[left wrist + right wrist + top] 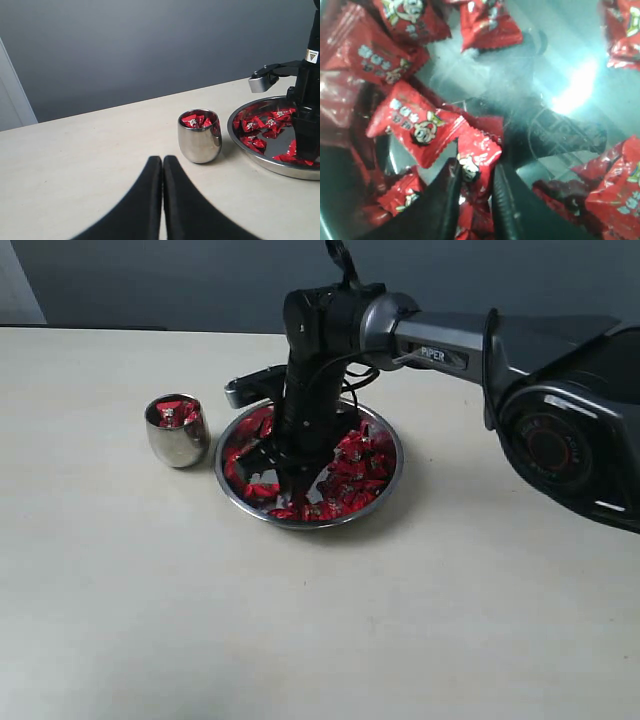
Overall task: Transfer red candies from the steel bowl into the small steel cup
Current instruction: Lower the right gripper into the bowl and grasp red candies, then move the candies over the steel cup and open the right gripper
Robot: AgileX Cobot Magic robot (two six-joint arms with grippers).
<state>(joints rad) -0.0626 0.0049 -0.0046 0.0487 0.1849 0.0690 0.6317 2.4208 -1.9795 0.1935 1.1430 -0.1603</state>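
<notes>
We see the right arm [440, 345] reaching across the pale table [300, 640] and pointing straight down into the steel bowl [398, 462]. The bowl sits near the middle of the table with the red candies [355, 465] spread around its flat bottom, thickest along the rim, and a bare patch of steel near the centre.

In the right wrist view the right gripper [476, 167] is low among the wrappers. Its two dark fingers [445, 200] stand narrow, and one candy is pinched between their tips, just above the shiny floor.

The small steel cup [178, 440] stands upright just beside the bowl on its left, not touching it, and a few candies lie inside.

The left gripper [162, 159] is held level, well away from the cup, with its fingers pressed together and nothing between them.
</notes>
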